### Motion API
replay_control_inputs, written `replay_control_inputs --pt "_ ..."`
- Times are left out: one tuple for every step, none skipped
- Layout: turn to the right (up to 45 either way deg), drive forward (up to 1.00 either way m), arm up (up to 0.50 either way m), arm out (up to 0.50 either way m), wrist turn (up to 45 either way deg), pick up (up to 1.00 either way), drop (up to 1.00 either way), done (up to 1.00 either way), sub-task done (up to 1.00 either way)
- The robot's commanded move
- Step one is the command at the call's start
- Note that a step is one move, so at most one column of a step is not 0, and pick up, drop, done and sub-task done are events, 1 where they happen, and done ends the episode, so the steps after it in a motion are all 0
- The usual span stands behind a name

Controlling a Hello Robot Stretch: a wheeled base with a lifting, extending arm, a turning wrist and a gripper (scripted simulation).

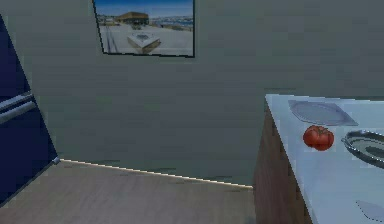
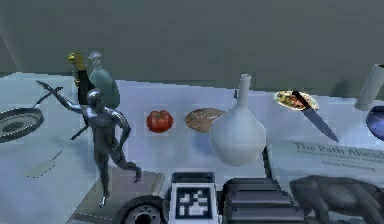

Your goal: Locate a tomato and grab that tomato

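A red tomato (image 1: 318, 137) lies on a pale countertop (image 1: 335, 185) at the forward view's right, close to the counter's near edge. In the arm side view the tomato (image 2: 159, 121) sits mid-counter, left of a flat brown loaf-like thing (image 2: 204, 119). At that view's bottom edge, the gripper's dark body (image 2: 145, 212) shows beside a white marker square (image 2: 195, 200). A silver statue (image 2: 105, 135) on a base stands right by it. I cannot make out the gripper's far end, so I cannot tell whether it holds anything.
A white vase (image 2: 238, 130), knife (image 2: 318, 120), plate of food (image 2: 296, 99), pan (image 2: 18, 122), dark bottle (image 2: 80, 85) and closed book (image 2: 330, 160) crowd the counter. In the forward view, a framed picture (image 1: 145, 27) hangs above wooden floor (image 1: 130, 195), and a dark blue cabinet (image 1: 20, 120) stands left.
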Motion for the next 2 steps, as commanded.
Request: replay_control_inputs --pt "0.0 0.0 0.0 0.38 0.0 0.0 0.0 0.0 0.0" --pt "0.0 0.0 0.0 0.0 45.0 0.0 0.0 0.0 0.0"
